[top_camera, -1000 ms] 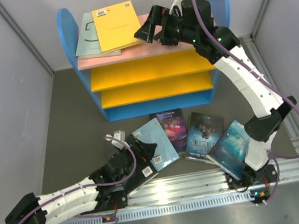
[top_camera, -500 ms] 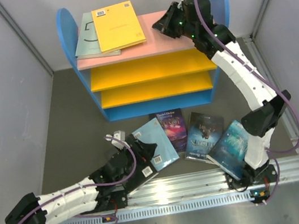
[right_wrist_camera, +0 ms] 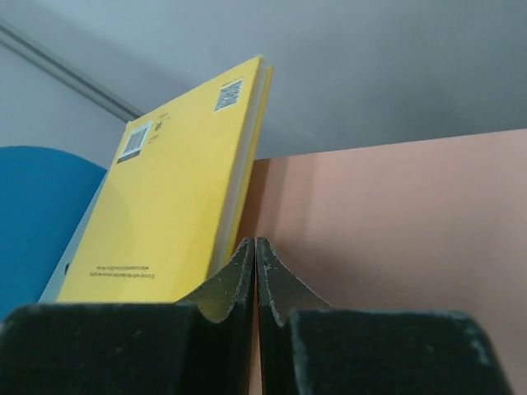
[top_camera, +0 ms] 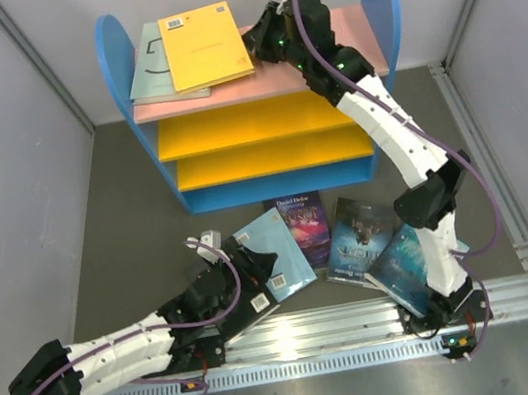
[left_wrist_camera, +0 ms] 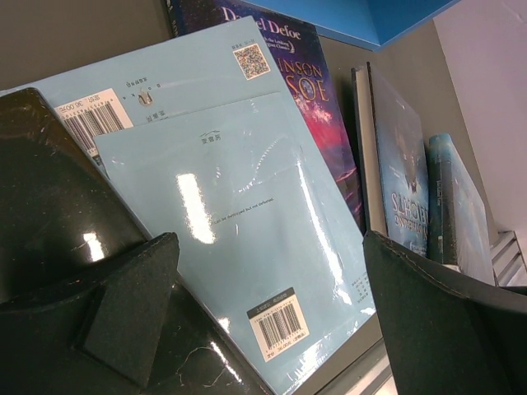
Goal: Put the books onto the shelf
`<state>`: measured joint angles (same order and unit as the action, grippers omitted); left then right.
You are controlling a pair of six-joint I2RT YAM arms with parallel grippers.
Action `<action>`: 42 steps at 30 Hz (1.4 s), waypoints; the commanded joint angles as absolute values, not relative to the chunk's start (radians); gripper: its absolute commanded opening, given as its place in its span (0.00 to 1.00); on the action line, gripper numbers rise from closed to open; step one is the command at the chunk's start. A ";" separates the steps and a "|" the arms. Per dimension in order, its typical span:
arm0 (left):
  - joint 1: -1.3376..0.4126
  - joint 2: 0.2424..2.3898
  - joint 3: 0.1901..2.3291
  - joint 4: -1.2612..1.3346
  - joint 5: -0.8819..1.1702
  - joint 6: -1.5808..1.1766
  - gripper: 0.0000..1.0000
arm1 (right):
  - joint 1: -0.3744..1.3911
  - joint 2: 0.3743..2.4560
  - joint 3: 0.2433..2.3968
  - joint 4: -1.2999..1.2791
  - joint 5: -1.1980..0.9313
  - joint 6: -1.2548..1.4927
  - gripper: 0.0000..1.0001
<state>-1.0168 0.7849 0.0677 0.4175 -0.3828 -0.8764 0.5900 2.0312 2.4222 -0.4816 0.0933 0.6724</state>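
Seen from above, the shelf [top_camera: 114, 60] (blue round-topped sides, pink top board [right_wrist_camera: 395, 230], two yellow boards) bears a yellow book [top_camera: 206, 45] lying flat on a grey-green book [top_camera: 149, 70] at its top left. Several other glossy paperbacks lie fanned on the floor below. The right wrist view shows the right gripper [right_wrist_camera: 255, 243] pinched closed and empty just beside the yellow book's spine, the arm stretched high. The left arm lies low, and the left gripper [left_wrist_camera: 268, 247] gapes wide over the shiny light blue book [left_wrist_camera: 230, 206].
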 commanded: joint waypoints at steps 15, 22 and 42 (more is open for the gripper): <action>-1.015 0.776 0.077 0.457 -0.373 -0.867 0.99 | 0.813 2.212 2.500 -0.387 0.104 0.742 0.08; -1.015 0.775 0.078 0.448 -0.368 -0.865 0.99 | 0.799 2.117 2.384 -0.408 0.155 0.723 0.34; -1.015 0.773 0.104 0.397 -0.373 -0.877 0.99 | 0.735 1.132 1.630 -0.232 0.150 0.428 1.00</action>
